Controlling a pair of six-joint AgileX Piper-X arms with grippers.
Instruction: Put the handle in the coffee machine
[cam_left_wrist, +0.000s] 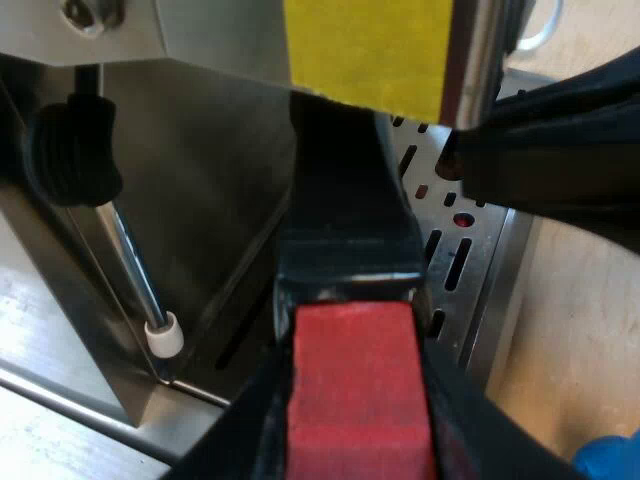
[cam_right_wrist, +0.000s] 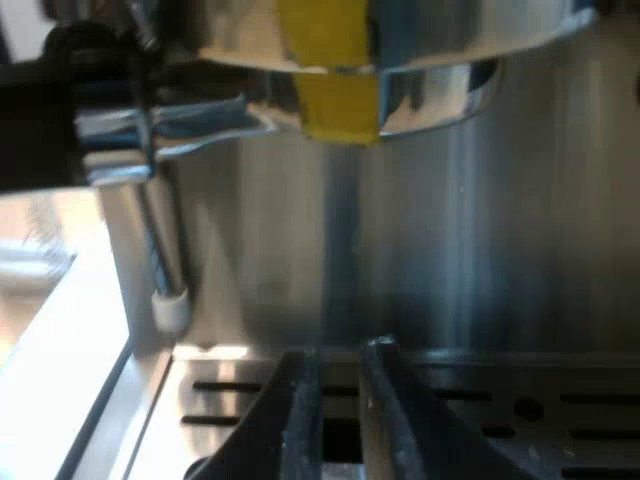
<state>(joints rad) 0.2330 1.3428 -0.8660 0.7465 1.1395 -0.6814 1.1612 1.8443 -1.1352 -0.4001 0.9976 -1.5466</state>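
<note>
— Where is the dark holder handle with the square red end?
— At the shiny steel espresso machine. Its far end runs in under the yellow tape patch on the machine's front, above the slotted metal drip tray. I cannot tell whether it is locked in.
— And the left gripper?
— It pinches the red end, with a black finger pressed against each side.
— The right gripper?
— It is low over the drip tray's slots, with only a narrow slit between its fingers and nothing in it. It is near the handle but apart from it.
— And around them?
— A thin steel steam wand with a white tip hangs near the handle, under a black ribbed knob. A pale wooden table carries the machine. Something blue lies on the table, too little of it showing to name.
</note>
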